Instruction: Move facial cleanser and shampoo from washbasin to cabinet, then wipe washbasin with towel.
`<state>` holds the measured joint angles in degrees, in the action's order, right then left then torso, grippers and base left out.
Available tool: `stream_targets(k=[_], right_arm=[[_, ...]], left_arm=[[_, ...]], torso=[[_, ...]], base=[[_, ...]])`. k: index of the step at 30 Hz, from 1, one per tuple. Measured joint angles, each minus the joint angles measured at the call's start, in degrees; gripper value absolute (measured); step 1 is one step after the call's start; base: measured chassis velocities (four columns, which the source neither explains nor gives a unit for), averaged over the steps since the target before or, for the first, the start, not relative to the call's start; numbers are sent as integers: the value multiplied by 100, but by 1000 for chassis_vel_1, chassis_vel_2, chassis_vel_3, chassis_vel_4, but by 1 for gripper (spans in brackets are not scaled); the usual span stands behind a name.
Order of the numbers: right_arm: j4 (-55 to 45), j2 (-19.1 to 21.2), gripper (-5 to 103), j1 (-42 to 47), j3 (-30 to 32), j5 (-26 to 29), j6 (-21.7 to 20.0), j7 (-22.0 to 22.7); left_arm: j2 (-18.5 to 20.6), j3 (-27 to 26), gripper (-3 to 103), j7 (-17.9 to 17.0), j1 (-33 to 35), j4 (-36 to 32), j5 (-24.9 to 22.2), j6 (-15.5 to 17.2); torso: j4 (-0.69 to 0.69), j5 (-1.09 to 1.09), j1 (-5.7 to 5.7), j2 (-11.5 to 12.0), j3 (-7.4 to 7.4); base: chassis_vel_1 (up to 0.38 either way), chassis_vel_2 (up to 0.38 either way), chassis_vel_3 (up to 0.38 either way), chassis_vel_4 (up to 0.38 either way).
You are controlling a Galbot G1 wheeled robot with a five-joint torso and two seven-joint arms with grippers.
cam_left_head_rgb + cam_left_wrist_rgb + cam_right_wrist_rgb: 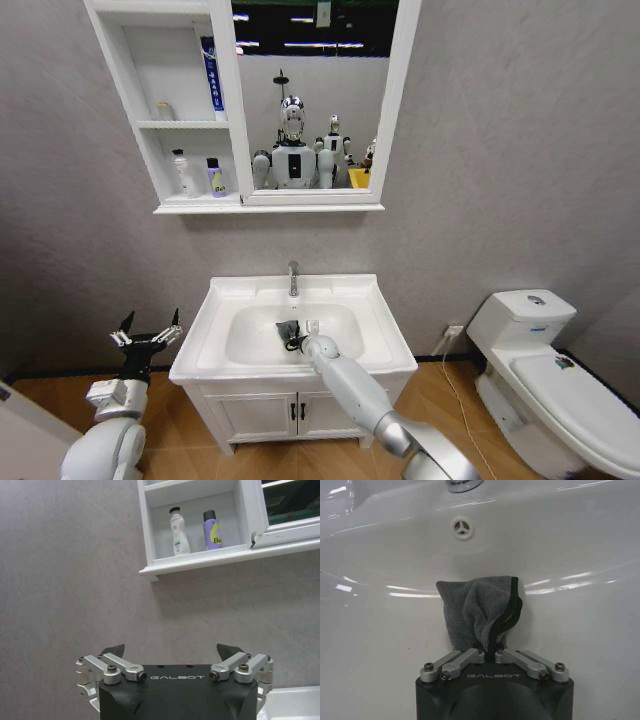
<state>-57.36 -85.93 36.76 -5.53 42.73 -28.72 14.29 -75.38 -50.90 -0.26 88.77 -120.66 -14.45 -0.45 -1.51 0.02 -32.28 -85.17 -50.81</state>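
The right tool (491, 652) pinches the towel (477, 612) by a bunched edge, down in the washbasin (225, 300) bowl; soft, light, floppy, best gripped at a fold; left tool (170, 652) spread, idle beside the basin.

Even, bright indoor light; white glare streaks on the washbasin (380, 540) bowl, soft shadows, head view bowed at edges.

Tap (464, 484) cut by frame edge; towel (480, 614) hides drain.
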Motion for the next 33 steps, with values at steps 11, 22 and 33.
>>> stream_targets(k=[11,22,33], right_arm=[[-715,596,3,315,300,350,-163,383],[-1436,991,3,577,444,624,-296,695],[-2015,1363,3,957,626,721,-417,873]], left_arm=[[-22,137,100,-20,-25,-95,71,20],[-1,221,100,-45,-116,-94,84,70],[41,327,100,-122,-185,-109,106,149]], torso=[[0,-1,0,0,0],[-1,-2,-1,0,0],[1,0,0,0,0]], base=[[0,0,0,0],[0,0,0,0],[0,0,0,0]])
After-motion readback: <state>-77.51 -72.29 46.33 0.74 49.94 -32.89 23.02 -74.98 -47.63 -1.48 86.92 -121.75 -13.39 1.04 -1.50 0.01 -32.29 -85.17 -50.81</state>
